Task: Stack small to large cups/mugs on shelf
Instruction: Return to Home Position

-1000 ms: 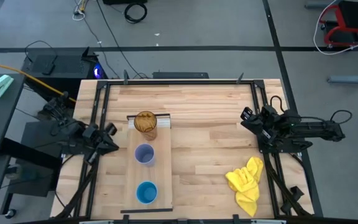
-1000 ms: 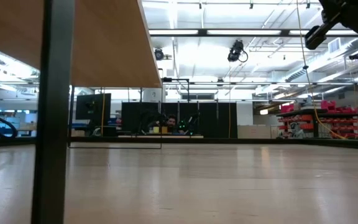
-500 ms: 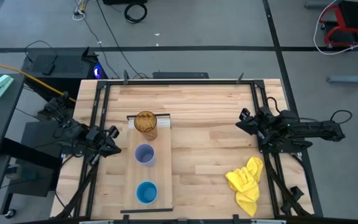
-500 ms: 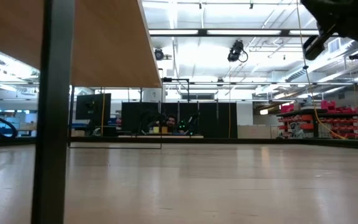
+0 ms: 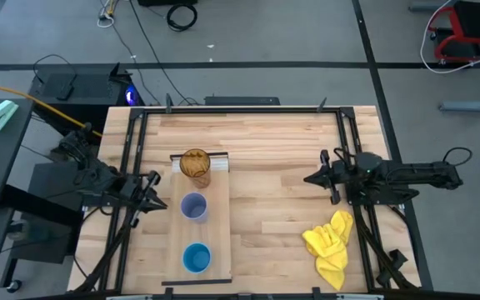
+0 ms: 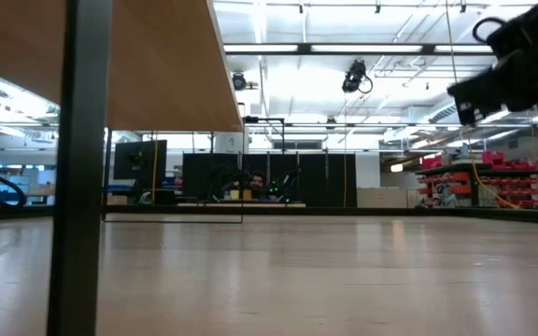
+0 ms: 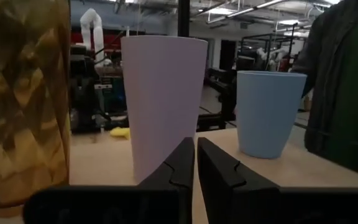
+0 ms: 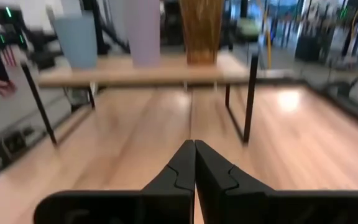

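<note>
Shelf (image 5: 218, 237), lavender cup (image 5: 193, 207) beside left tool (image 5: 158, 202)

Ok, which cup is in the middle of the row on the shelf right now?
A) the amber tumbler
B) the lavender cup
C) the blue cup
B: in the high view the lavender cup stands on the shelf between the amber tumbler and the blue cup.
</note>
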